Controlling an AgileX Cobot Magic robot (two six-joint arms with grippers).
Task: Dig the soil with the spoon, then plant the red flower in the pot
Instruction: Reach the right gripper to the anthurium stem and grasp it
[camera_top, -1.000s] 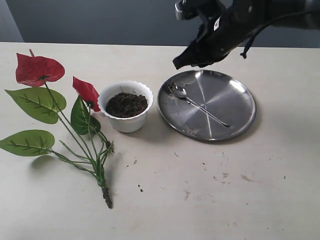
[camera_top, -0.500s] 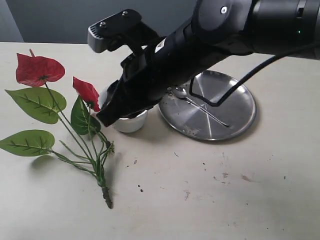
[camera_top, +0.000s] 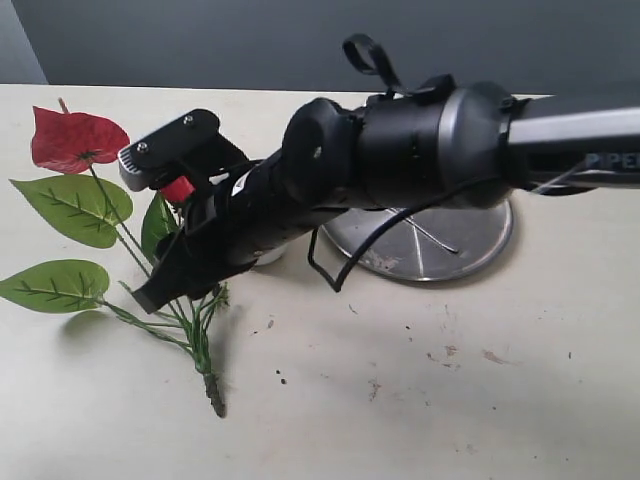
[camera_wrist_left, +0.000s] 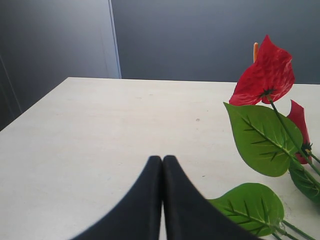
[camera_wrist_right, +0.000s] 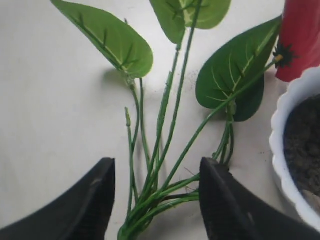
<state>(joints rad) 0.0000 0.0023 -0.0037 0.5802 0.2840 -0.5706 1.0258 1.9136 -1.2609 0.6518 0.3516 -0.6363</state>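
The red flower (camera_top: 78, 140) lies flat on the left of the table, its stems joined near the base (camera_top: 205, 365). My right gripper (camera_top: 165, 290) reaches across the middle and hangs low over those stems. In the right wrist view it (camera_wrist_right: 157, 165) is open, with the green stems (camera_wrist_right: 165, 150) between its fingers but not pinched. The white pot (camera_wrist_right: 285, 150) of dark soil (camera_wrist_right: 306, 145) stands just beside it; the arm hides most of it in the exterior view. Only the spoon's handle end (camera_top: 436, 238) shows on the plate. My left gripper (camera_wrist_left: 162, 160) is shut and empty, near the red flower's leaves (camera_wrist_left: 260, 137).
A large round steel plate (camera_top: 470, 255) sits right of the pot, half covered by the right arm. Crumbs of soil (camera_top: 280, 378) dot the table in front. The table's far edge meets a dark wall.
The right arm has swung from above the steel plate, across the pot, down to the flower stems on the left. Flower, pot and plate have not moved.
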